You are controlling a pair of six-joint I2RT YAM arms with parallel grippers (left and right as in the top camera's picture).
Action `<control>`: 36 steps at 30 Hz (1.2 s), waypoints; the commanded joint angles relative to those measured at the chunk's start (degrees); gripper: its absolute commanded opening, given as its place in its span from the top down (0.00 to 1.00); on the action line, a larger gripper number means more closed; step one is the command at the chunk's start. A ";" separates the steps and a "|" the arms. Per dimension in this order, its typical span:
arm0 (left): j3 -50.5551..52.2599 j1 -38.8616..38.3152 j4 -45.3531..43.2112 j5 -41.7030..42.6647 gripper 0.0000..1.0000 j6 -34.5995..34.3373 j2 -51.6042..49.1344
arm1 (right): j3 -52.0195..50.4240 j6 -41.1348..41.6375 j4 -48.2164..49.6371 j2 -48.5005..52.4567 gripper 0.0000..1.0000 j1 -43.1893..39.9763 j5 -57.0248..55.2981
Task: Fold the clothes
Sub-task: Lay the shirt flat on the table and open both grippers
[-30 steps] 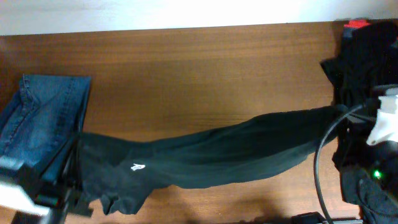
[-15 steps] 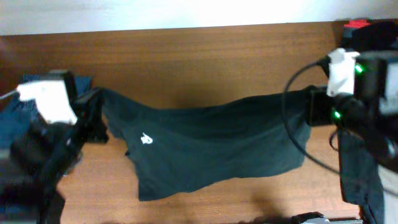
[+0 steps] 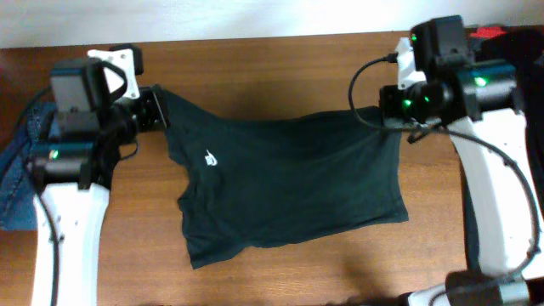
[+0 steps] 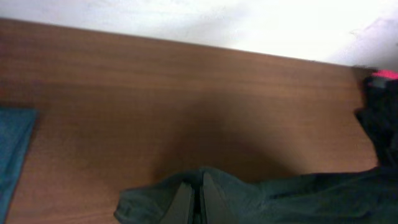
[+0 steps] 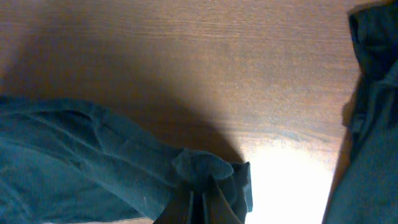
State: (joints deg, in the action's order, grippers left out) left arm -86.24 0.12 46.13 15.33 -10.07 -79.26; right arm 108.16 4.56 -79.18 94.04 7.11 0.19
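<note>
The black T-shirt (image 3: 289, 183) with a small white logo (image 3: 209, 158) hangs stretched between both grippers above the table, its lower edge draping toward the front. My left gripper (image 3: 160, 109) is shut on the shirt's left top corner; the left wrist view shows the fingers (image 4: 199, 193) pinching the fabric (image 4: 298, 196). My right gripper (image 3: 374, 115) is shut on the right top corner; the right wrist view shows the fingers (image 5: 200, 196) closed on bunched cloth (image 5: 93, 162).
Blue jeans (image 3: 17, 170) lie folded at the table's left edge, partly hidden under the left arm. A pile of dark clothes (image 3: 514, 42) sits at the far right, with a red object (image 3: 489, 32) beside it. The wooden table (image 3: 280, 68) ends at a white wall behind.
Both grippers have lowered the shirt and carried it from the front of the table toward the back. The shirt has gone from a long stretched band to a spread, hanging sheet.
</note>
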 commanded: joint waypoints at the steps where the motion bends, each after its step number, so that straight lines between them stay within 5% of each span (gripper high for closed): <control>1: 0.17 -0.13 -3.58 -0.57 1.00 0.76 -4.26 | 0.02 0.46 2.03 3.63 0.96 -1.33 -0.92; 36: 0.17 -4.26 -43.25 -5.31 0.98 0.74 -37.55 | 0.00 0.48 31.80 30.08 0.96 -6.27 -3.56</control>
State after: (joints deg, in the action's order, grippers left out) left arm -86.13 -4.12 5.45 10.61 -10.07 -113.56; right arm 107.94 4.51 -49.10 123.66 2.00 -1.08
